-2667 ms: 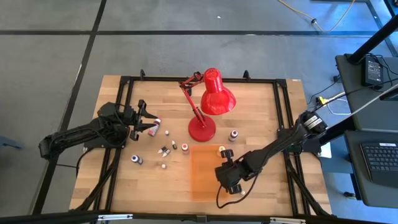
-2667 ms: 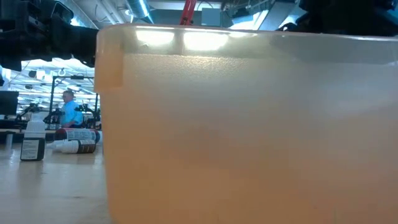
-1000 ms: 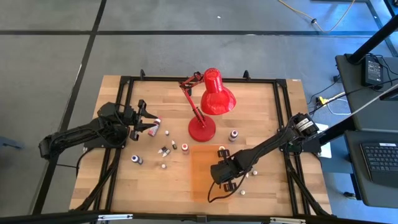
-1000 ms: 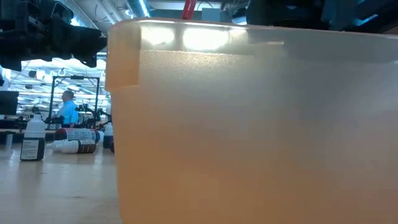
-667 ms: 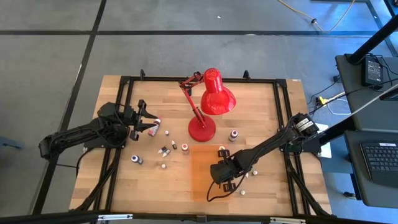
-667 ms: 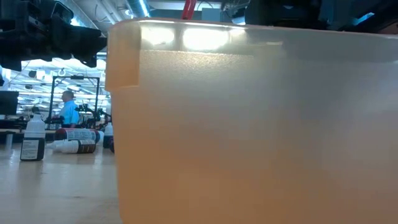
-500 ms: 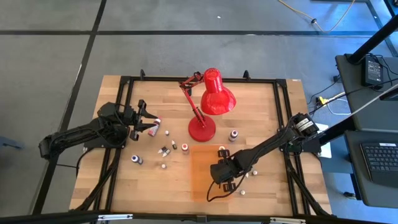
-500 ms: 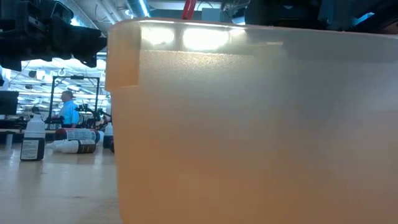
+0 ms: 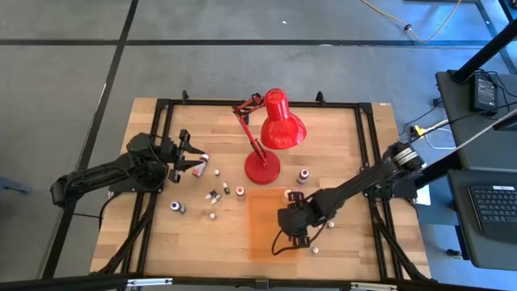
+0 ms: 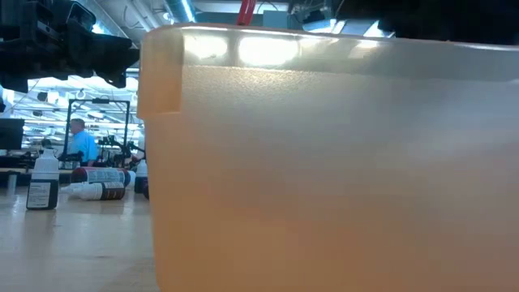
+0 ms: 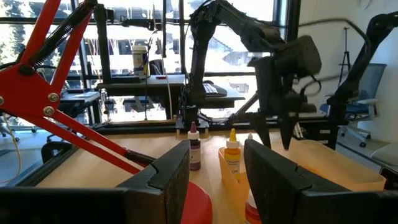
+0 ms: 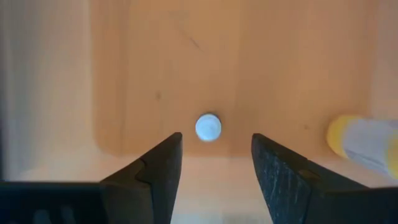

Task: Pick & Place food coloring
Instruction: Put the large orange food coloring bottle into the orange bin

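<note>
The food coloring is small white-capped bottles. One (image 12: 208,127) stands upright on the floor of the orange tray (image 9: 260,238), seen cap-on in the right wrist view. My right gripper (image 12: 216,138) hangs above it, pointing down, open, with a finger on either side and clear of the cap. In the high view that gripper (image 9: 293,226) is over the tray's right part and hides the bottle. Several more bottles (image 9: 218,192) stand or lie loose on the wood left of the tray. My left gripper (image 9: 192,155) waits open near the left edge.
A red desk lamp (image 9: 271,133) stands behind the tray. A purple bottle (image 9: 303,175) and a yellow one (image 9: 287,194) stand by the tray's far edge. Two small pieces (image 9: 315,250) lie right of it. The tray wall (image 10: 324,162) fills the low view.
My right gripper has opened wider and turned a little above the tray. In the low view its dark shape still shows at the picture's top. The left arm has kept still.
</note>
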